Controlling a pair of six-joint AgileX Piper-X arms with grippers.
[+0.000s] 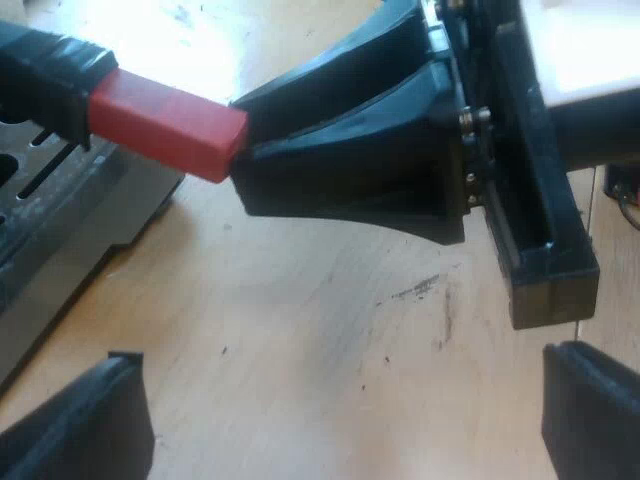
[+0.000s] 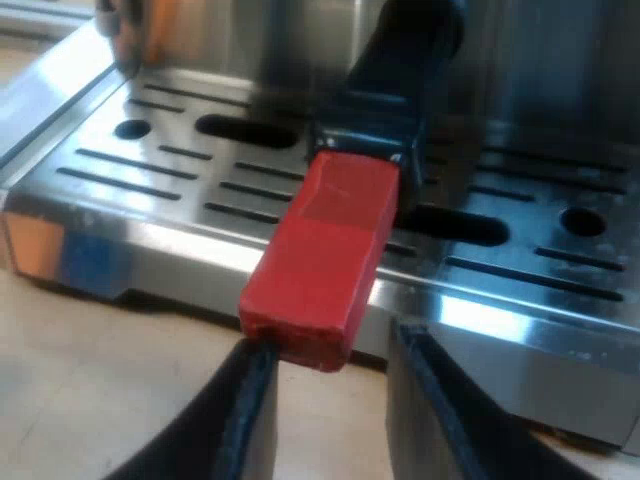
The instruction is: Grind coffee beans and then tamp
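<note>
Left end effector (image 1: 340, 420): fingers wide apart, holding nothing, over the counter (image 1: 320, 320) beside the espresso machine (image 1: 60, 220).
Right end effector (image 2: 328, 340): narrow gap, fingertips flanking the tip of the red end (image 2: 325, 250), not clamped.
Holder handle (image 2: 400, 90): at the machine's front, over the drip tray (image 2: 150, 170).

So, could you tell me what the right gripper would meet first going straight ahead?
Most likely the handle's red end, just ahead of the right gripper, whose open fingers flank its tip; how close is unclear.
</note>
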